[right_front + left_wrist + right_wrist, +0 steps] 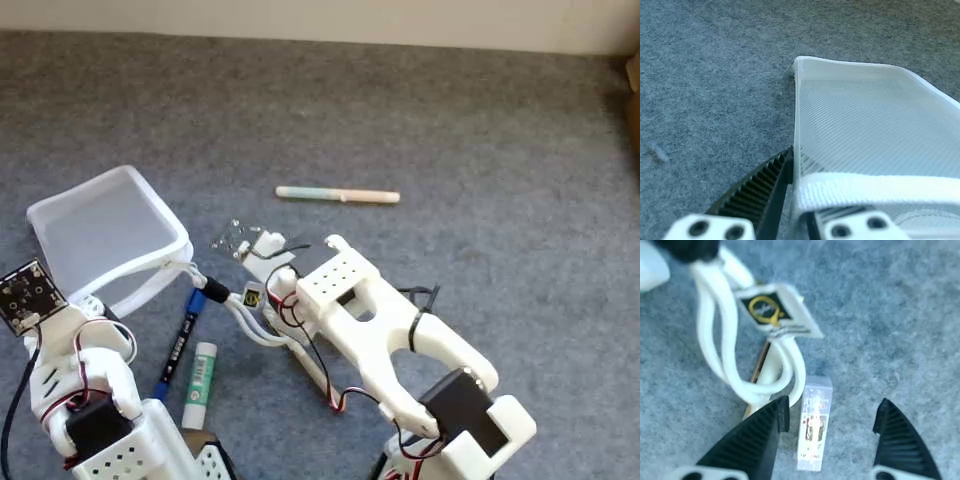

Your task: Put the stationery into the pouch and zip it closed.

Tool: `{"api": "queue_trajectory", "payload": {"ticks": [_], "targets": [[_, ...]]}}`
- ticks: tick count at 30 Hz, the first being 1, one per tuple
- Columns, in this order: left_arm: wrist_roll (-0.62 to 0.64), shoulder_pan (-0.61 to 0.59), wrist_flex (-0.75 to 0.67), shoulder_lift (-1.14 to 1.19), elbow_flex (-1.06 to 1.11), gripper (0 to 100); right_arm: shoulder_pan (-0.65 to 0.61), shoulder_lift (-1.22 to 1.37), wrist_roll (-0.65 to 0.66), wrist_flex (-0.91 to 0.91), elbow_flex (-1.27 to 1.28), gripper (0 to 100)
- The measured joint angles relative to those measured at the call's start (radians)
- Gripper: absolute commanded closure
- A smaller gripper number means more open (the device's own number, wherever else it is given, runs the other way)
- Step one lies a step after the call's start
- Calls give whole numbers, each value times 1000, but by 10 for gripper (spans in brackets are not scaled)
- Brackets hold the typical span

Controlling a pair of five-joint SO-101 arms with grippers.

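1. The high camera sits off the arms and well above them, looking down over the grey carpet (470,110); the arms come in at its lower edge and the pouch (105,235) lies toward its left side
2. The left wrist camera rides low and very near the pouch (865,135), looking along its mesh side across the carpet; the pouch is what it shares with the high view
3. The right wrist camera looks steeply down from close by onto a small tag (772,310); the high view shows the same tag (252,297) just right of the pouch

Left gripper (794,165) pinched tight on the pouch (865,130) rim, left arm (90,400) folded back low. Right arm (400,340) stretched forward, wrist pitched down, right gripper (832,412) jaws spread wide
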Motion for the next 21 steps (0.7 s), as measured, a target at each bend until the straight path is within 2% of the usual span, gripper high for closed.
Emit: {"api": "queue_trajectory", "payload": {"ticks": [5,11,15,21], "targets": [[0,0,0,0,0,993,0,0,20,11,0,746],[0,0,0,0,0,993,0,0,52,18,0,856],[0,0,0,0,0,993,0,0,127,18,0,856],[0,0,0,0,0,993,0,0,140,18,-2,836]]}}
